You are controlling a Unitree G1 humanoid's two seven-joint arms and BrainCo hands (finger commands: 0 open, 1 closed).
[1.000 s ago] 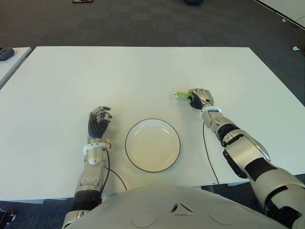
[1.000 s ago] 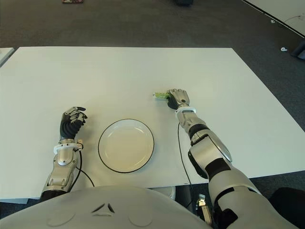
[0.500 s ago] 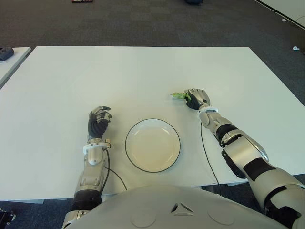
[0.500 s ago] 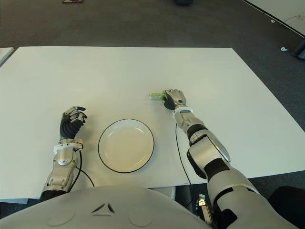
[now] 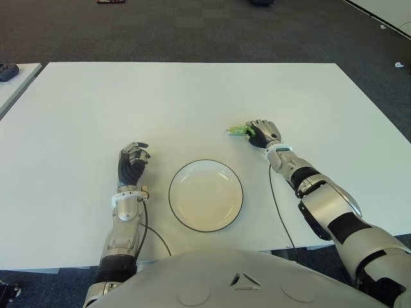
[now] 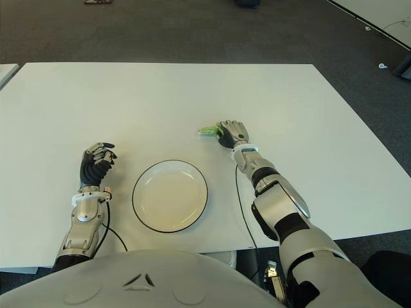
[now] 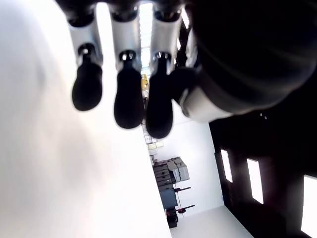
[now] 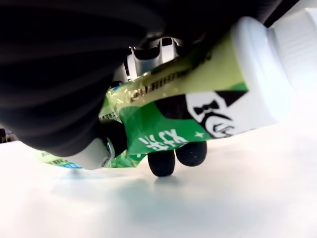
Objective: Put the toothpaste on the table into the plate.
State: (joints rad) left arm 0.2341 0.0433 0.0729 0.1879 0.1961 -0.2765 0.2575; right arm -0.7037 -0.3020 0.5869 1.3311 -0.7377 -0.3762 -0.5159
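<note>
A green and white toothpaste tube (image 5: 238, 131) (image 8: 198, 114) is held in my right hand (image 5: 262, 132), whose fingers curl around it; one end of the tube sticks out to the left of the fist. That hand is just above the white table (image 5: 192, 96), up and to the right of the plate. The white plate (image 5: 205, 195) with a dark rim sits near the table's front edge and holds nothing. My left hand (image 5: 131, 164) shows to the left of the plate, fingers (image 7: 130, 99) curled and holding nothing.
A second table's corner with a dark object (image 5: 8, 70) shows at the far left. Dark carpet lies beyond the table's far edge. A thin cable (image 5: 277, 205) runs along my right forearm.
My right hand has shifted a little to the left with the toothpaste in it. The left hand has stayed where it was.
</note>
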